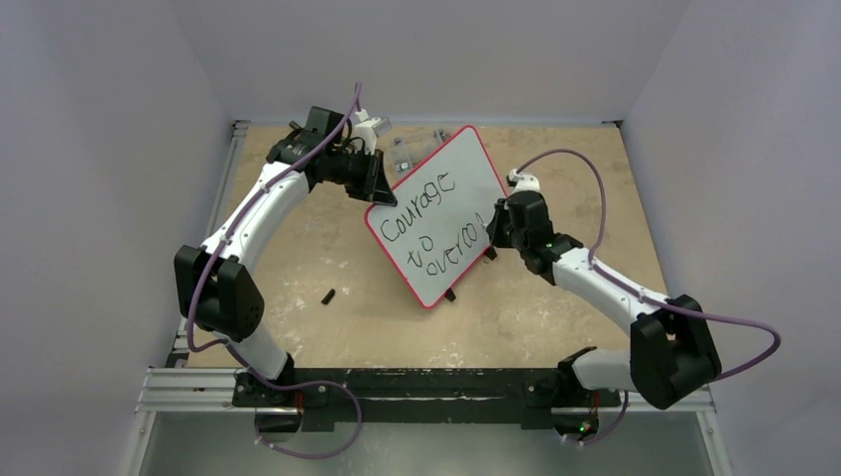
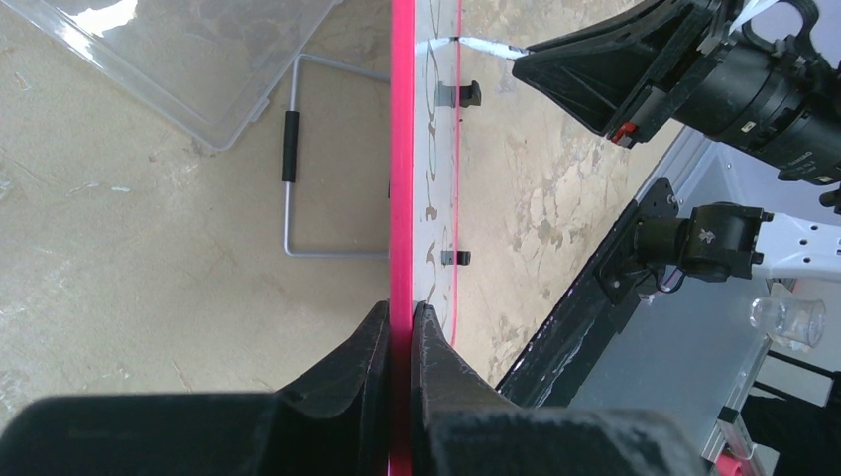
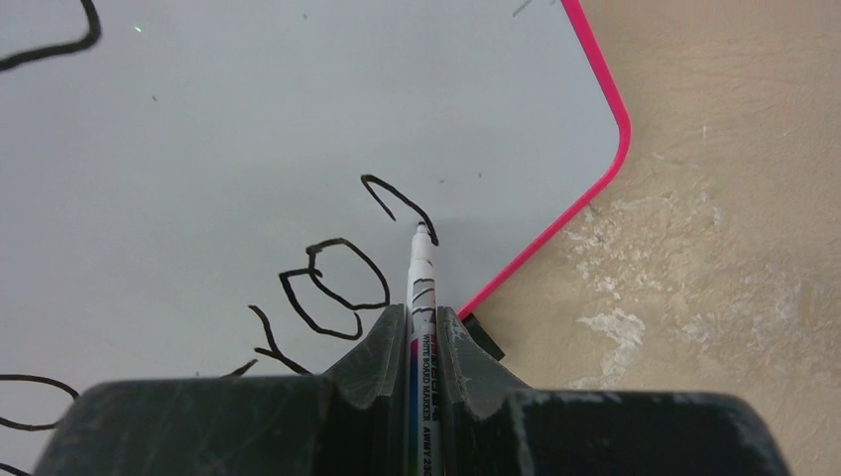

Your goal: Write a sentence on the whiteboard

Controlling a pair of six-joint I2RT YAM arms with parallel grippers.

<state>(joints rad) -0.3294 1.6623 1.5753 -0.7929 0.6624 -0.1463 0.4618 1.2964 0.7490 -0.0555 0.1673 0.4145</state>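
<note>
A clear plastic case (image 2: 198, 59) lies flat at the far edge of the table; what it contains cannot be made out. The table (image 1: 298, 258) is tan, worn board, closed in by pale walls (image 1: 99, 149). The whiteboard (image 1: 451, 248) stands tilted at mid-table, its face reading "Courage to overco". The left gripper (image 2: 400, 312) is pressed together on the board's pink frame at its far-left edge. The right gripper (image 3: 423, 317) pinches a whiteboard marker (image 3: 421, 268), whose tip touches the board near its rounded corner. A grey wire loop (image 2: 289, 146) with a black sleeve lies between the case and the board. A small black piece (image 1: 327, 296) sits apart, near-left.
</note>
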